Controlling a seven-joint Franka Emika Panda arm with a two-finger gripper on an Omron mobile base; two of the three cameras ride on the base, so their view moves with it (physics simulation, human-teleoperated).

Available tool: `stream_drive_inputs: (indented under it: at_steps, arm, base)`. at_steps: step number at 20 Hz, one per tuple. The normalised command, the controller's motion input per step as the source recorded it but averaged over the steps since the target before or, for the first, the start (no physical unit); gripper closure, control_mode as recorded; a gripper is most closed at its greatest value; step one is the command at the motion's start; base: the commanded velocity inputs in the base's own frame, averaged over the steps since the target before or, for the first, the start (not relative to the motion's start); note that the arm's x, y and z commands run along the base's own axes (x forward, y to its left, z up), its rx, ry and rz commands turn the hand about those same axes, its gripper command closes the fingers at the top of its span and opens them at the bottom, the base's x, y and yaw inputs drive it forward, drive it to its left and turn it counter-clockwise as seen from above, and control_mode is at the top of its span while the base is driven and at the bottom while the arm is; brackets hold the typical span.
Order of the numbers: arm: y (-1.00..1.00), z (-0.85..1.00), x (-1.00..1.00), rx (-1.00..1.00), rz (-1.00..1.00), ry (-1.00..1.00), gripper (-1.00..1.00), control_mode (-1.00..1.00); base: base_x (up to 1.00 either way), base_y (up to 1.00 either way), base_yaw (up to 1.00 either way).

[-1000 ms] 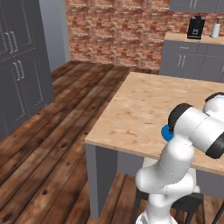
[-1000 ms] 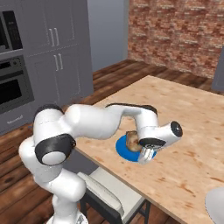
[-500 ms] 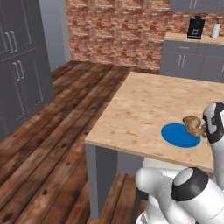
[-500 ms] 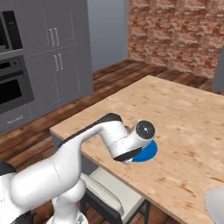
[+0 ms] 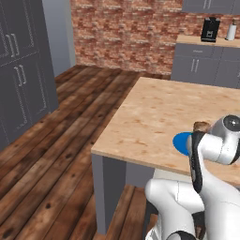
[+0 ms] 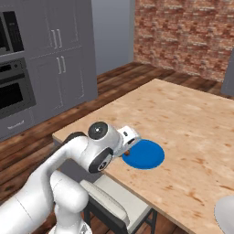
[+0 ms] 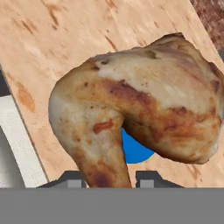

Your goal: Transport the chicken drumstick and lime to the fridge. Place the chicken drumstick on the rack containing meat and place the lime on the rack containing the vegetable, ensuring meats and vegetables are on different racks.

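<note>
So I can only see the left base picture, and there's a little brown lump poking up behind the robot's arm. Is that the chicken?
Observer: Yes. In the hand view the chicken drumstick is held between the gripper fingertips by its thin end.
Operator: Is it on the blue thing?
Observer: No, it's lifted. The hand view shows the blue plate well below it, peeking out underneath.
Operator: Is anything left on the plate?
Observer: The right base view shows the plate's blue top bare, on the wooden table.
</note>
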Motion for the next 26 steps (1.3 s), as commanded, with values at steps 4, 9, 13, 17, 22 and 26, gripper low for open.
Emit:
stream_drive_inputs:
  at_steps: [4,9,13,17,22,26]
  arm:
    - [0.08,0.60,-0.13,0.26,-0.52,0.05,1.00,-1.00]
    - [0.11,0.40,-0.48,0.36,-0.48,0.02,1.00,-1.00]
    - [0.18,0.26,-0.62,0.33,-0.26,-0.09,1.00,-1.00]
    - [0.34,0.43,-0.46,0.02,-0.06,-0.33,1.00,-1.00]
    - [0.39,0.41,-0.46,0.00,-0.01,-0.24,1.00,-1.00]
    - [0.29,0.61,-0.53,0.00,0.00,-0.15,1.00,-1.00]
  base:
    - [0.00,0.00,0.00]
    - [0.00,0.00,0.00]
    - [0.00,0.00,0.00]
    - [0.00,0.00,0.00]
    - [0.00,0.00,0.00]
    - [0.00,0.00,0.00]
